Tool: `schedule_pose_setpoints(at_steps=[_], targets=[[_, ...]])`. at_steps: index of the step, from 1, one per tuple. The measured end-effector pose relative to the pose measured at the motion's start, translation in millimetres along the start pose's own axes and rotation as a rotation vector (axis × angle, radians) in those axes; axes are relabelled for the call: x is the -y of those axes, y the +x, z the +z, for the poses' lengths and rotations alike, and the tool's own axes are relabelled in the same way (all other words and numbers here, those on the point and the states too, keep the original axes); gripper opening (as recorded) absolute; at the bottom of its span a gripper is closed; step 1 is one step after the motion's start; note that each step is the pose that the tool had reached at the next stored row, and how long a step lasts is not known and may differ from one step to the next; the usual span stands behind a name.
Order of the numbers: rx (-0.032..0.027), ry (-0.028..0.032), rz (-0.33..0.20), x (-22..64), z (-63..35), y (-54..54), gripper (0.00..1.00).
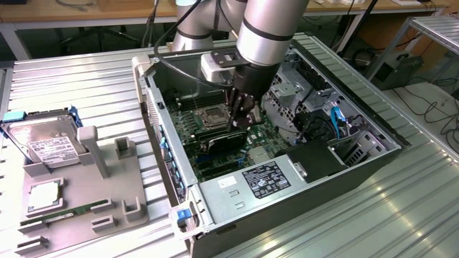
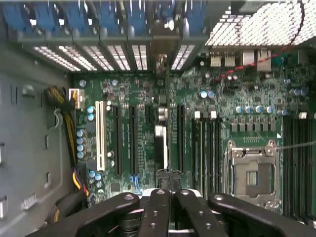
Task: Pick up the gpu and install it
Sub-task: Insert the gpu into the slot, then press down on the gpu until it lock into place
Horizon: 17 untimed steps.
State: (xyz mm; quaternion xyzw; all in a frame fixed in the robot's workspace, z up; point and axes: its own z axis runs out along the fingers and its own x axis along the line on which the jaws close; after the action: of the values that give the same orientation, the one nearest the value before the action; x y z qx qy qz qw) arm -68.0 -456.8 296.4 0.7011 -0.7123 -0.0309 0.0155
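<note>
Hand inside the open PC case, gpu standing on the motherboard.

My hand (image 1: 242, 119) at centre frame is closed on nothing, above the gpu's upper edge; the card stands on edge, low against the motherboard (image 1: 215, 129) just beside the CPU socket (image 1: 214, 114). In the wrist view, my fingers (image 2: 157, 212) sit together above the expansion slots (image 2: 132, 143). Farther off, at left frame on the tabletop (image 1: 100, 80), a grey fixture (image 1: 79, 199) carries a hard drive (image 1: 44, 142).
</note>
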Motion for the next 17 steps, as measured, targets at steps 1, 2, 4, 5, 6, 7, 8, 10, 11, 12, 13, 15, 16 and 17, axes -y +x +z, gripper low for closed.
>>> schedule_pose_setpoints(at_steps=[1, 2, 4, 5, 6, 7, 8, 10, 11, 12, 13, 15, 16, 17], targets=[[0.0, -0.0006, 0.0, 0.8, -0.1, 0.0, 0.11], [0.0, -0.0007, 0.0, 0.8, -0.1, 0.0, 0.11], [-0.0002, -0.0008, 0.0, 0.8, -0.1, 0.0, 0.11], [-0.0002, -0.0007, 0.0, 0.8, -0.1, 0.0, 0.11], [-0.0001, -0.0007, 0.0, 0.8, -0.1, 0.0, 0.11], [-0.0002, -0.0007, 0.0, 0.8, -0.1, 0.0, 0.11], [-0.0001, -0.0007, 0.0, 0.8, -0.1, 0.0, 0.11], [-0.0003, -0.0008, 0.0, 0.0, 0.1, 0.0, 0.11], [-0.0001, -0.0007, 0.0, -1.2, 0.6, 0.0, 0.11], [-0.0001, -0.0008, 0.0, -3.1, 1.3, 0.1, 0.11], [-0.0001, -0.0008, 0.0, -5.0, 1.8, 0.1, 0.11], [0.0, -0.0007, 0.0, -9.2, 2.8, 0.2, 0.11], [0.0, -0.0007, 0.0, -12.0, 3.3, 0.2, 0.11], [0.0001, -0.0007, 0.0, -14.3, 3.9, 0.3, 0.11]])
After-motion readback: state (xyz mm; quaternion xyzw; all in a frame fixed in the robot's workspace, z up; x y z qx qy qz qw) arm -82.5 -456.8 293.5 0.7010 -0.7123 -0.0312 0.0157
